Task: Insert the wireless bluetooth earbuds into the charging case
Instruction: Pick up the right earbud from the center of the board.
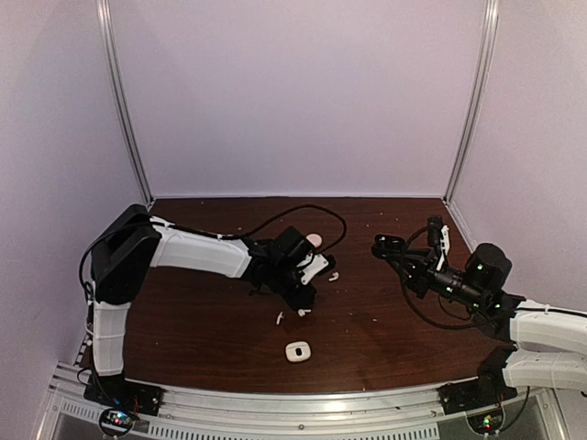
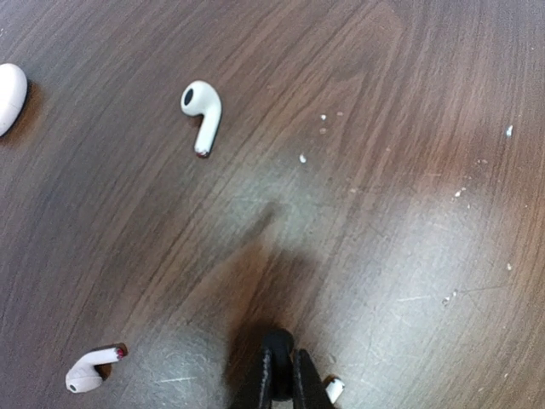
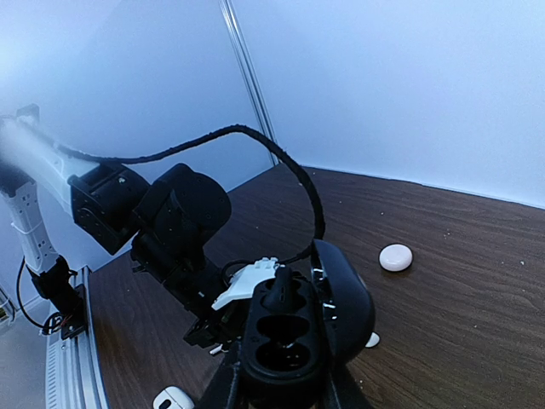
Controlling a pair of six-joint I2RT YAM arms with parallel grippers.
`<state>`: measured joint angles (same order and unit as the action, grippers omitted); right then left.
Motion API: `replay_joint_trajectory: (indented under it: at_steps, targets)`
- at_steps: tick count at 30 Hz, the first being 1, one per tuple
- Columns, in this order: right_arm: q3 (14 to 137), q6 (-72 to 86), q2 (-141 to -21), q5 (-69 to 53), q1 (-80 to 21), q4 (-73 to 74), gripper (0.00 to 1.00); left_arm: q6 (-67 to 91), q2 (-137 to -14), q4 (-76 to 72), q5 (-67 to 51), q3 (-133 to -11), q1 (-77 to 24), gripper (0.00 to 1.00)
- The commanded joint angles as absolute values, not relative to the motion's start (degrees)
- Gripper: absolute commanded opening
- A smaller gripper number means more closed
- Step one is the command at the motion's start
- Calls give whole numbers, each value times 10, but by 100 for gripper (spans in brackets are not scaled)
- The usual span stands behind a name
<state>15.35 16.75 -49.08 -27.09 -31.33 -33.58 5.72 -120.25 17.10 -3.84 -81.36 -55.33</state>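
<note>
In the left wrist view, three whitish stemmed earbuds are counted lying flat on the wooden table [image 2: 409,170]. One [image 2: 89,372] is at lower left and one [image 2: 203,109] at upper left. A third [image 2: 334,389], mostly cut off, is at the bottom edge just beside the left gripper [image 2: 278,358]. That gripper's fingers are seen pressed together with nothing white between them; whether anything dark is firmly pinched cannot be told. A black earbud is made out at the left gripper's fingertips.

In the top view, a closed white case [image 1: 295,351] is seen at lower centre and a pale rounded case [image 1: 315,240] above it. Further right, one open black charging case [image 3: 281,332] is clamped in the right gripper [image 3: 285,388], raised off the table, with a black earbud in one well and the other empty.

The earbuds are judged very light, hard and glossy, so likely to skid or spring out of a pinch. The stem, taken across its width near the bulb, is judged the best hold.
</note>
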Motion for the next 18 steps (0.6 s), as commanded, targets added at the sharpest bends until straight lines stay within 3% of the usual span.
replay_joint_trajectory:
  at_steps: [1, 6, 13, 18]
  targets:
    - [152, 164, -487, -275, -309, -343, 0, 58, -1211, 189, -26, -819, -550, 7]
    - [153, 163, -487, -277, -308, -343, 0, 55, -1198, 189, -30, -817, -546, 0]
    - [157, 151, -491, -295, -309, -338, 0, 38, -1122, 153, -26, -771, -528, 0]
    - [171, 149, -517, -372, -310, -357, 0, -13, -1039, 113, -59, -731, -527, 0]
